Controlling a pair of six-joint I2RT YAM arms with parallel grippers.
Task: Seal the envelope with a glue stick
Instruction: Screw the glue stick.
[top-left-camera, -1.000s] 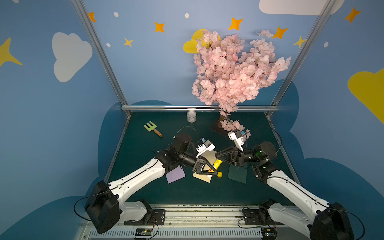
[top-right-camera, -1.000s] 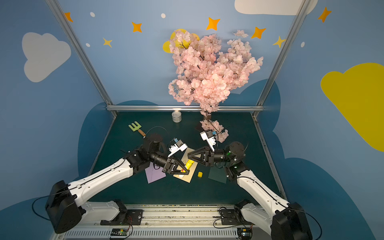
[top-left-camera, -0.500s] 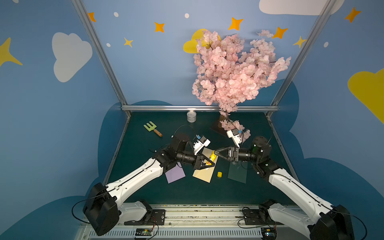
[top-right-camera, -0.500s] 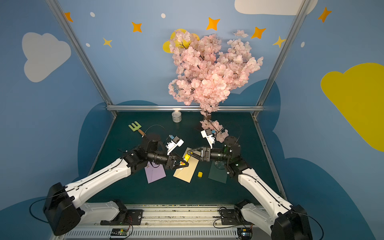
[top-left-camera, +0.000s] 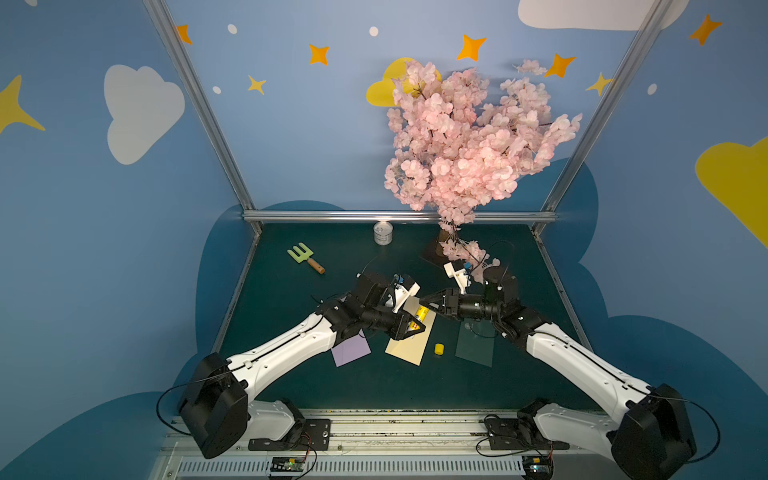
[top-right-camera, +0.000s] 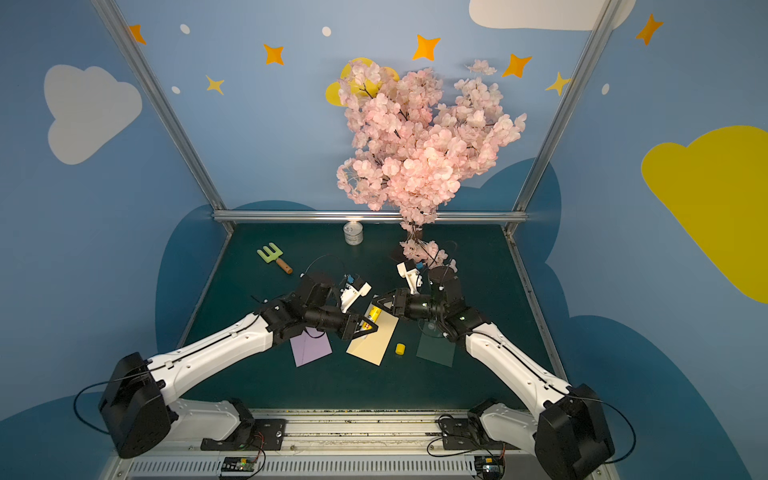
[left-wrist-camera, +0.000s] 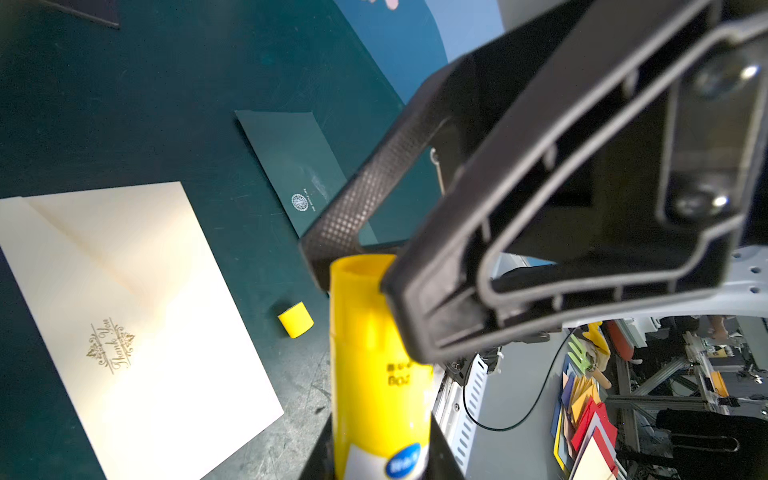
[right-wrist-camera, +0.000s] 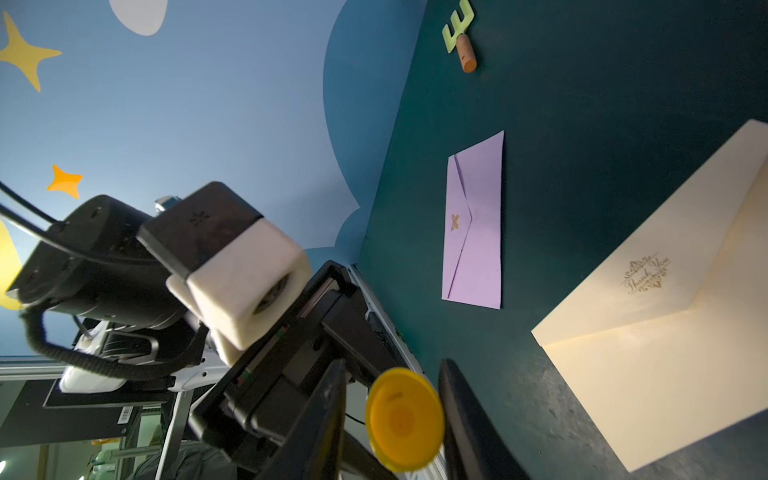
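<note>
The left gripper (top-left-camera: 417, 327) was clamped on the labelled body of the glue stick (top-left-camera: 422, 312). It held the stick in the air, and in both top views the stick showed against the far end of the cream envelope (top-left-camera: 409, 347). That envelope lay near the middle of the green surface (top-left-camera: 316, 386), somewhat nearer its front edge than its back. Held this way, the stick's free end pointed at the right gripper (top-left-camera: 429, 303), whose jaws stood on either side of that end. The right wrist view showed a sliver of gap beside one finger (right-wrist-camera: 332, 415), so I cannot tell whether they gripped. The pose looked like a two-handed job, probably one arm steadying the tube so the other could work its end. The yellow cap (top-left-camera: 439, 348) lay on the surface between the cream envelope and a dark green envelope (top-left-camera: 474, 349), apart from both, so the stick was uncapped. A lilac envelope (top-left-camera: 351, 351) lay just beside the cream one, toward the left edge.
</note>
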